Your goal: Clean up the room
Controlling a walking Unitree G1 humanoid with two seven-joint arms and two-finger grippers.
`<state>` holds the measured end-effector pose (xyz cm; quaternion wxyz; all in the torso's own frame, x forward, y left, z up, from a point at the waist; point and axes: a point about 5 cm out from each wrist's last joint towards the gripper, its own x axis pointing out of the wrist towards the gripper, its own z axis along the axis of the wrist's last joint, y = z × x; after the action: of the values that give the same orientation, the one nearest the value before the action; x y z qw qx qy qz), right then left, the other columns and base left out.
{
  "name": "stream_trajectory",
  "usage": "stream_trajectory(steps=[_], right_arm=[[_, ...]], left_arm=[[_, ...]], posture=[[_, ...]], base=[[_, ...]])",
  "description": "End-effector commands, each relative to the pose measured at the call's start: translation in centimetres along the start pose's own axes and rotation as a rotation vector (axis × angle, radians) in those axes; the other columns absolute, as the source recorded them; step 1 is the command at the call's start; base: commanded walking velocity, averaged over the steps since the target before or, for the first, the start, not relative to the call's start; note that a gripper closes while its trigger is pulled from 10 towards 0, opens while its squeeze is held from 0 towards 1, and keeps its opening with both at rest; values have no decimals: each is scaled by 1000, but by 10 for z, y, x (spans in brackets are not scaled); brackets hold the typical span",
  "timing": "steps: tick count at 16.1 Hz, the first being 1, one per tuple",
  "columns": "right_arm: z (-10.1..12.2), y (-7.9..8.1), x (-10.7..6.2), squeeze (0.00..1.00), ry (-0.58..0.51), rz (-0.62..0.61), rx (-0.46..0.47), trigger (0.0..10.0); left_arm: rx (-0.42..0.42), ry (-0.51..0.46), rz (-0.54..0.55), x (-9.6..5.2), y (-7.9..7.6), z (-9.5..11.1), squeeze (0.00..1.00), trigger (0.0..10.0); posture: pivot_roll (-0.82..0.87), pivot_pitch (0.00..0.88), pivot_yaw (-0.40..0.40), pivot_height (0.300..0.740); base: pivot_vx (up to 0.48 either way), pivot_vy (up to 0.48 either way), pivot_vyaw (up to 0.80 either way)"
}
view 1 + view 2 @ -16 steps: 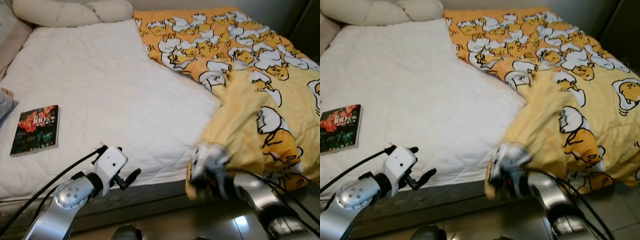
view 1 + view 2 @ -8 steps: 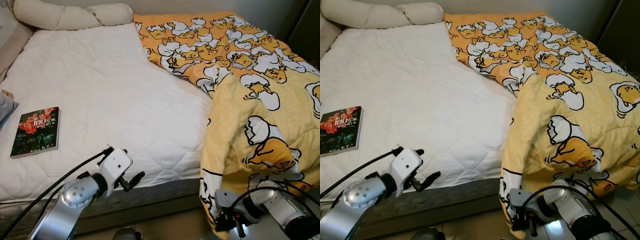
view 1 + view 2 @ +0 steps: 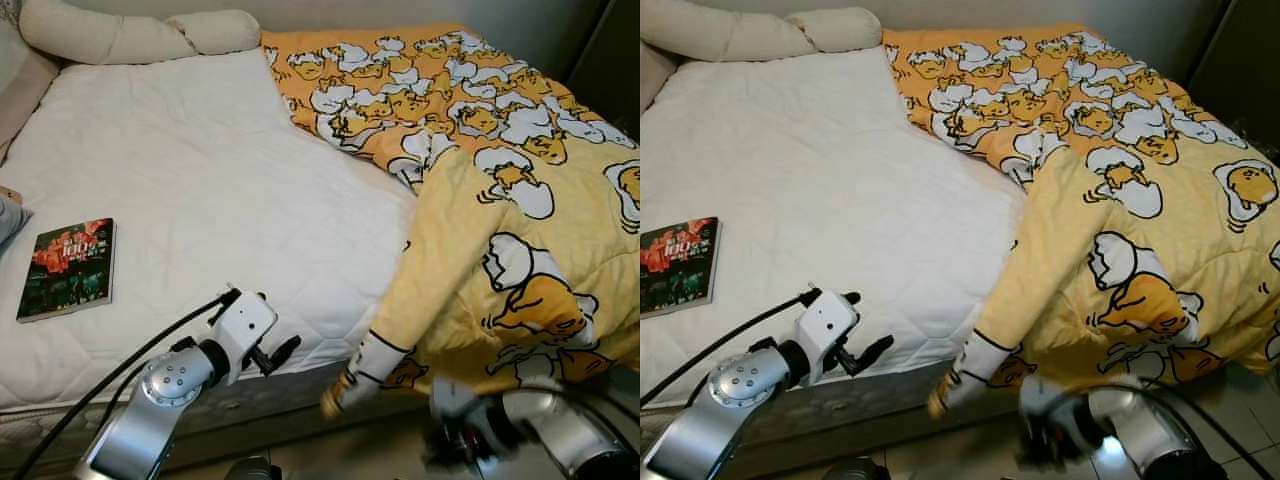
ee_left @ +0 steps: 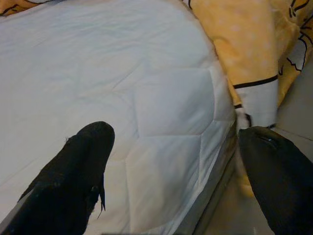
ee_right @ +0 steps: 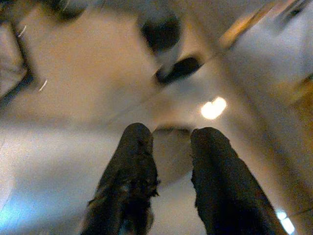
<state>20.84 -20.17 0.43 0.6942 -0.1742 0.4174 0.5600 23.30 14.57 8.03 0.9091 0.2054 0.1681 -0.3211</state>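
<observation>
A yellow duck-print blanket [image 3: 500, 200] covers the right half of the bed and hangs over its front edge. Its white corner [image 3: 362, 372] dangles loose near the bed frame. My right gripper [image 3: 447, 448] is blurred, low over the floor just right of that corner. In the right wrist view its fingers [image 5: 132, 171] stand slightly apart, open with nothing between them. My left gripper [image 3: 278, 355] hovers at the front edge of the white mattress [image 3: 200, 180], open wide and empty [image 4: 176, 166]. A book [image 3: 66, 270] with a dark red cover lies flat on the mattress at the left.
Cream pillows [image 3: 130, 35] lie along the head of the bed. A shiny tiled floor [image 3: 370, 455] runs in front of the bed frame. Something dark [image 3: 615, 50] stands at the far right.
The blanket corner has left my right gripper and swung toward the bed edge. The right gripper has shifted low over the floor. The left arm has edged forward a little.
</observation>
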Motion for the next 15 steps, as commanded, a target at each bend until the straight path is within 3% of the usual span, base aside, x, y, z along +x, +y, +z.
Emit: stream_trajectory(steps=[1,3,5,6,8,11,15], right_arm=[[10,-8,-9,1000,-70,-121,-3,10000],[22,-21,-20,1000,-146,-376,-3,10000],[38,-33,-32,1000,-300,-643,72,10000],[51,-36,-40,1000,-436,-838,173,10000],[63,-27,-45,1000,-660,-1049,367,10000],[64,-15,-37,1000,-757,-1203,564,10000],[70,-23,-42,1000,-732,-1260,571,10000]], left_arm=[[-7,-13,56,1,6,2,576,10000],[-64,-78,173,0,12,7,573,10000],[-116,-139,278,-3,18,13,576,10000],[-167,-151,343,-6,21,13,576,10000],[-194,-169,381,-8,21,13,576,10000],[-203,-186,423,-4,20,14,573,10000],[-204,-193,441,1,23,17,573,10000]], posture=[[87,0,2,740],[72,0,4,740],[59,0,10,740],[44,0,15,740],[37,0,15,740],[32,0,15,740],[31,0,4,740]], base=[[0,0,0],[0,0,0],[0,0,0],[0,0,0],[0,126,0],[0,380,0],[0,371,0]])
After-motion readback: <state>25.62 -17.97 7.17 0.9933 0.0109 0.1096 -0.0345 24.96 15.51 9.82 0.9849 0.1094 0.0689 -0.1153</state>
